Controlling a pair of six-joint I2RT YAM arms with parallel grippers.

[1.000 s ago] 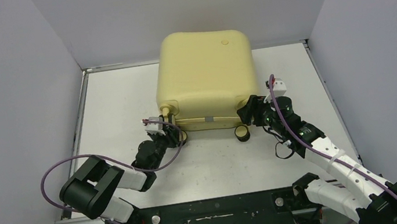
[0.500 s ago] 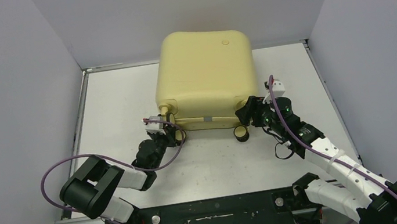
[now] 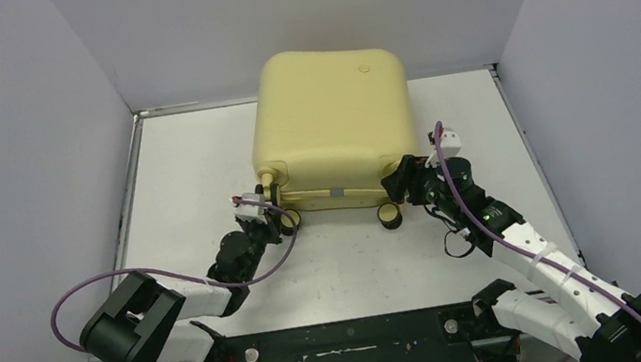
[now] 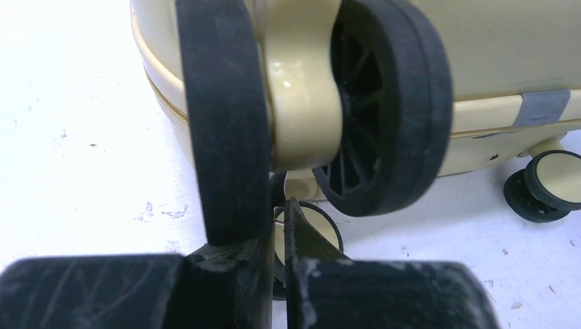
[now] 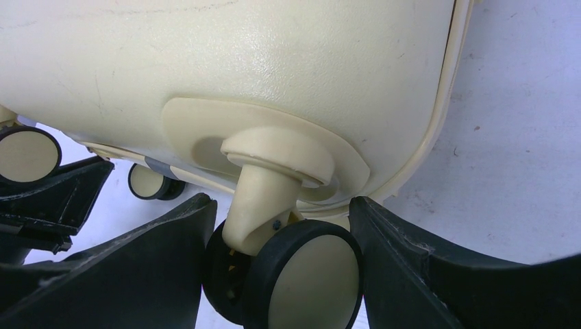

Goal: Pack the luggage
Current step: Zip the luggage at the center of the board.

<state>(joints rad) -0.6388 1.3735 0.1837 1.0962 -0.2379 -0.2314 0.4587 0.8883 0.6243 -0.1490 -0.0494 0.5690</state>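
Along the near, wheeled edge of the luggage (image 3: 332, 122), the left hand (image 4: 279, 219) is pressed together just below a caster wheel (image 4: 384, 110). The right hand (image 5: 281, 199) is spread astride another wheel (image 5: 312, 284); whether it clamps cannot be told. The luggage lies closed toward the rear of the white tabletop (image 3: 192, 171), between plain grey walls (image 3: 292, 5).

The luggage (image 3: 331, 113) lies flat at the far middle of the table (image 3: 192, 171), close to the back wall, its wheeled end toward the arms. The left gripper (image 4: 279, 229) sits just before and below the near-left wheel (image 4: 384, 110). The near-right wheel (image 5: 305, 281) sits between the fingers of the right gripper (image 5: 282, 233), touching both.
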